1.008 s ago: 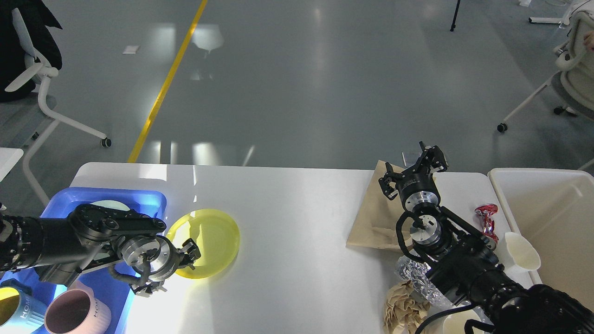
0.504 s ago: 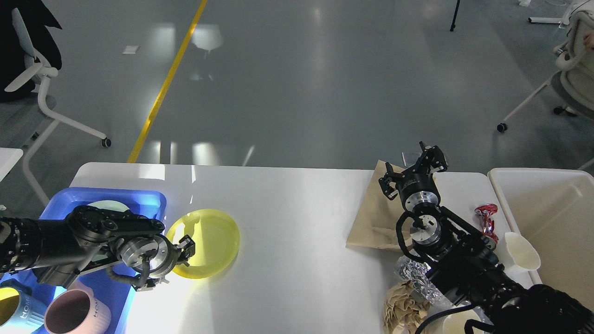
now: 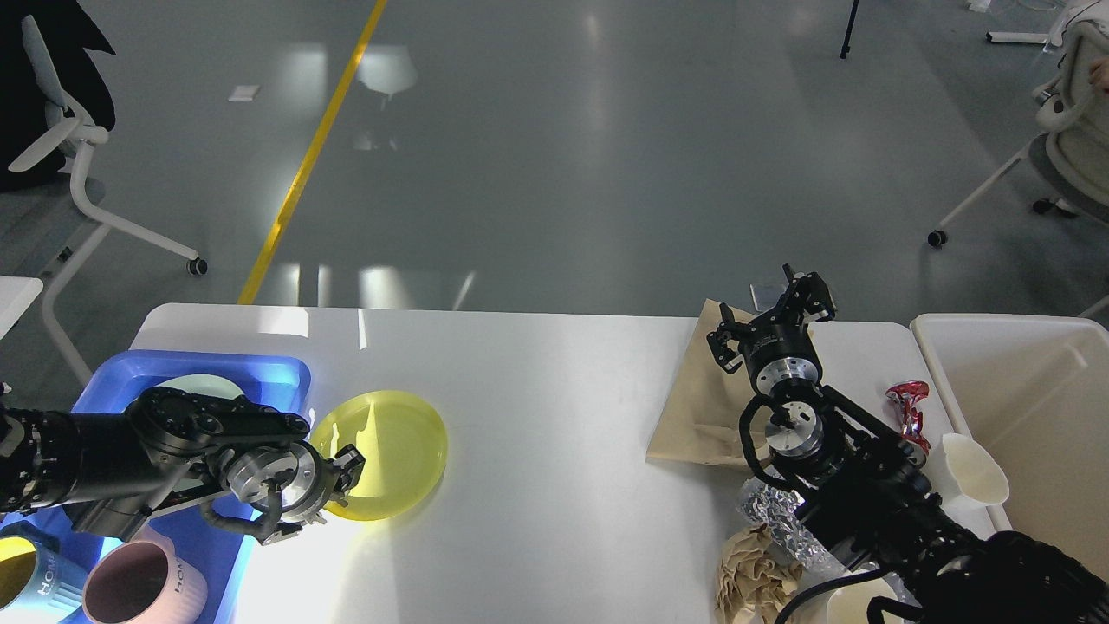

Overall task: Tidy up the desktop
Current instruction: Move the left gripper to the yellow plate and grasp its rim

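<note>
The glossy white desktop carries a yellow plate left of centre and a flat brown paper bag on the right. My left gripper sits at the plate's near-left rim; it is large and dark, and its fingers can be told apart. My right gripper hovers open over the bag's far right corner with nothing between its fingers. A crumpled red wrapper, a foil ball, crumpled brown paper and a tipped white cup lie around my right arm.
A blue tray at the left edge holds a white plate, a pink mug and a yellow-lined mug. A cream bin stands off the right end. Another white cup sits at the near edge. Office chairs stand on the floor beyond.
My left gripper has drawn a little left and back along the yellow plate's near rim. The right arm and the other objects have not moved.
</note>
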